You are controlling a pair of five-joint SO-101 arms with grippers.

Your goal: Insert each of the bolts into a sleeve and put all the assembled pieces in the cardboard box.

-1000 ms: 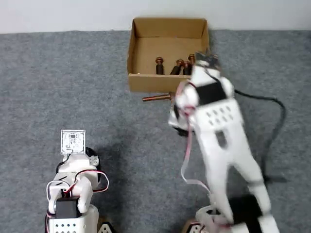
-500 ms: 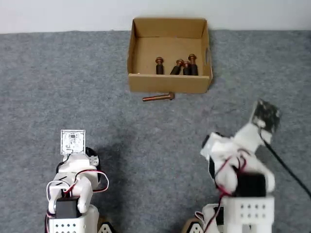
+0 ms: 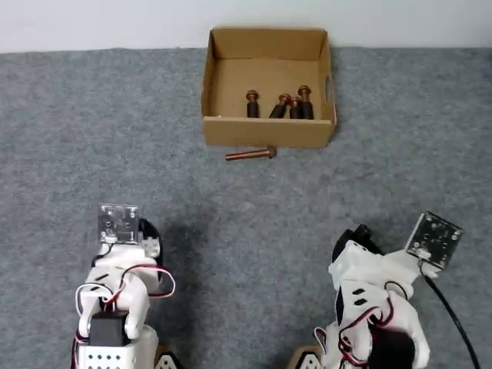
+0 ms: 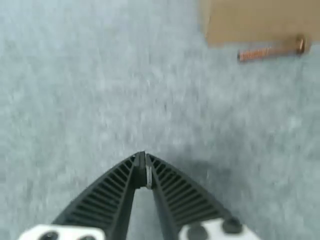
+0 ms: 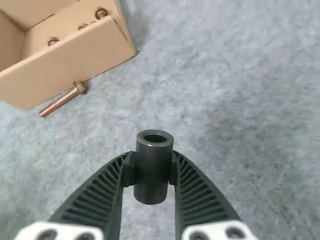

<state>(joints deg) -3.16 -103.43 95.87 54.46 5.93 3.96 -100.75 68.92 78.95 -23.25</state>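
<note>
Bolt (image 3: 250, 154) lies flat and loose on the grey tabletop (image 3: 115, 138), just in front of the cardboard box (image 3: 265, 132) and outside it. Four assembled pieces (image 3: 280, 105) stand inside the box near its front wall. Left arm (image 3: 115, 300) and right arm (image 3: 369, 300) both sit at the near edge, well apart from the bolt.

Left wrist view: left gripper (image 4: 143, 170) is closed with its tips meeting and nothing between them, over bare tabletop. Bolt (image 4: 272, 50) and a corner of the box (image 4: 255, 20) are far ahead.

Right wrist view: right gripper (image 5: 151, 162) is clamped on a black sleeve (image 5: 154, 175), whose open bore faces the camera. Bolt (image 5: 62, 100) lies ahead beside the box wall (image 5: 75, 60).

Step, as I judge it: this is the last pair, with the sleeve in hand and the bolt not yet picked. The next move likely calls for the left gripper to open, reach out and pinch the bolt. The wall is close on one side, so finger room looks tight. The shank then has to line up with the bore before the piece goes into the box.
</note>
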